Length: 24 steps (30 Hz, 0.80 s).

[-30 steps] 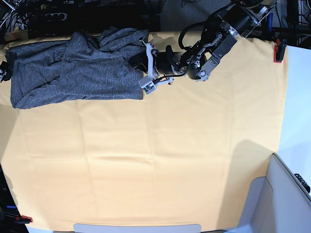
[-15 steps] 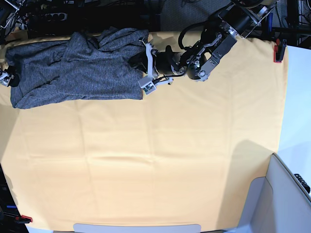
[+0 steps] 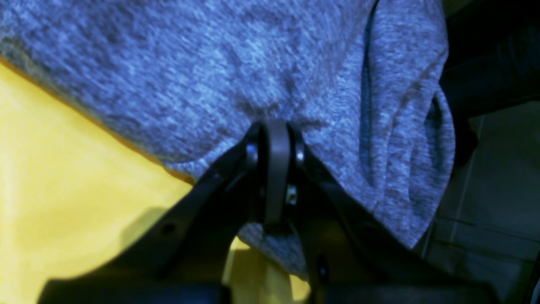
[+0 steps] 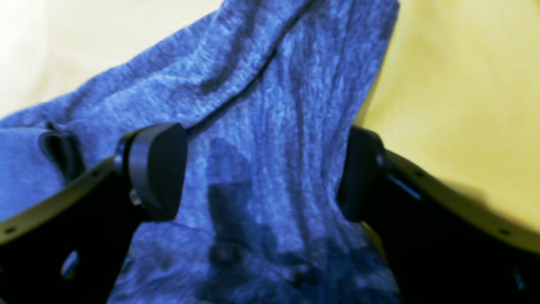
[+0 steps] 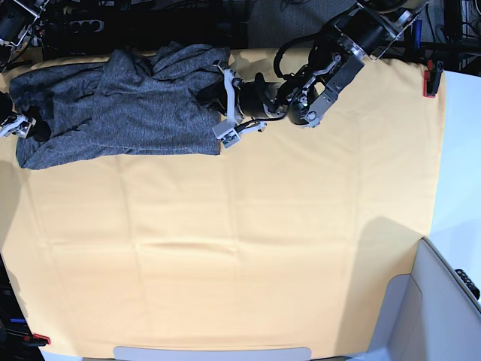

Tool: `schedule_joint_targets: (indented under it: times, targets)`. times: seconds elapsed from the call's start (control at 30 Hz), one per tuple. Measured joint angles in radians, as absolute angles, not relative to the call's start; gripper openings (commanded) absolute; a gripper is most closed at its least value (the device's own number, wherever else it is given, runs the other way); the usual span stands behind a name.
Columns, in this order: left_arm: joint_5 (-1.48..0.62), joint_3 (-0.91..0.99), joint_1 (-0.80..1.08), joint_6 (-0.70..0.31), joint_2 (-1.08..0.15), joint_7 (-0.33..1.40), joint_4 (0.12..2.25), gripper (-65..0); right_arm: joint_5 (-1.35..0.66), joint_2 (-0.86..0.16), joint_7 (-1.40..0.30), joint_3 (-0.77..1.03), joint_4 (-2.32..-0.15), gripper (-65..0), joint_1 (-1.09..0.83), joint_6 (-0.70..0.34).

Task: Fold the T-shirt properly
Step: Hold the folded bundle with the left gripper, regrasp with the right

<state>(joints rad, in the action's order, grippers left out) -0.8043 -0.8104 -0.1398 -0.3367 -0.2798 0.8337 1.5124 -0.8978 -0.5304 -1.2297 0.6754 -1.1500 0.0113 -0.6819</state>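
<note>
The dark heather-grey knit T-shirt [image 5: 113, 105] lies bunched at the upper left of the yellow-clothed desk [image 5: 248, 241]. The left hand [image 3: 274, 143] pinches its edge; the right hand [image 4: 261, 169] straddles fabric, jaws wide. Closing the right hand before pulling would likely keep the spread even.

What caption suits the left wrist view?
Left claw shut on the grey T-shirt over the yellow cloth.

A table under a yellow-orange cloth [image 5: 248, 241] carries 1 crumpled grey T-shirt [image 5: 120, 109] at its far edge.
</note>
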Motion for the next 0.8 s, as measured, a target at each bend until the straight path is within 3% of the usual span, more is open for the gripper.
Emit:
schedule_joint_targets:
  times: [0.33,0.43,0.8]
  targets:
    - [-0.804,-0.81,-0.141,-0.336,-0.278,0.833,1.512,-64.4,-0.995,-0.501,-1.234,0.67,-1.152,-12.9,-0.017,-0.701]
    - [-0.804,-0.81,-0.141,-0.336,-0.278,0.834,1.512,-64.4,-1.001,-0.492,-1.223,0.673,-1.155,-16.2,-0.023,-0.701]
    - [-0.804,-0.81,-0.141,-0.336,-0.278,0.834,1.512,-64.5,-0.969,-0.459,-1.206,0.677,-1.155,-54.1,-0.022,-0.683]
